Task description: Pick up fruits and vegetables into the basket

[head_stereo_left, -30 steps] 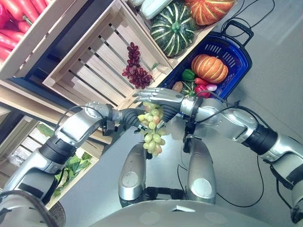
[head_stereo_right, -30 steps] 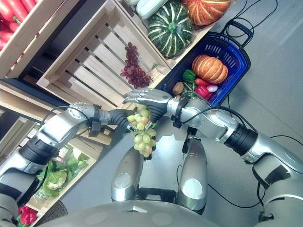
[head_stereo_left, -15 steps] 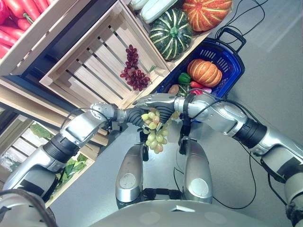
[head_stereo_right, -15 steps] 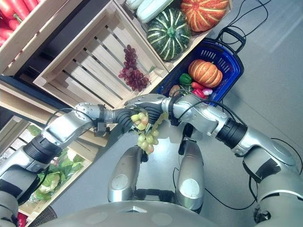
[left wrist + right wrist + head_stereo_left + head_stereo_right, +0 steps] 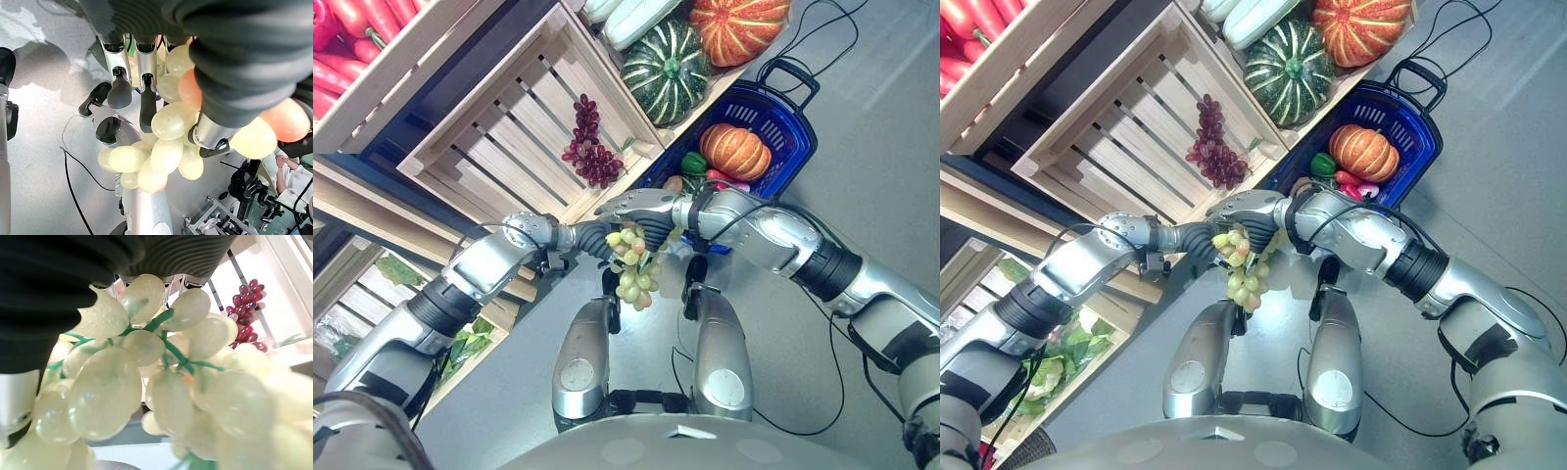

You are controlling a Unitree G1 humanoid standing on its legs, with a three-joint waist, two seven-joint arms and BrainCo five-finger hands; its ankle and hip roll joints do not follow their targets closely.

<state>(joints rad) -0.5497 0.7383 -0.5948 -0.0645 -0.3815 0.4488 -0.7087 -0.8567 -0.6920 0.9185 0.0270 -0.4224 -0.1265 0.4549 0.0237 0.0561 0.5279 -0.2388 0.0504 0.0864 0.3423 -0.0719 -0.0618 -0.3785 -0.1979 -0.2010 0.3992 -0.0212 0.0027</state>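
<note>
A wooden crate [image 5: 524, 117] with a bunch of purple grapes [image 5: 590, 155] stands beside the blue basket [image 5: 783, 108], which holds an orange pumpkin [image 5: 734, 151]. In front of them hangs the pale green grape bunch [image 5: 631, 264]. The left robot hand [image 5: 592, 240] seems clamped on it; the right robot hand [image 5: 641, 208] lies over its top, its fingers straight.
</note>
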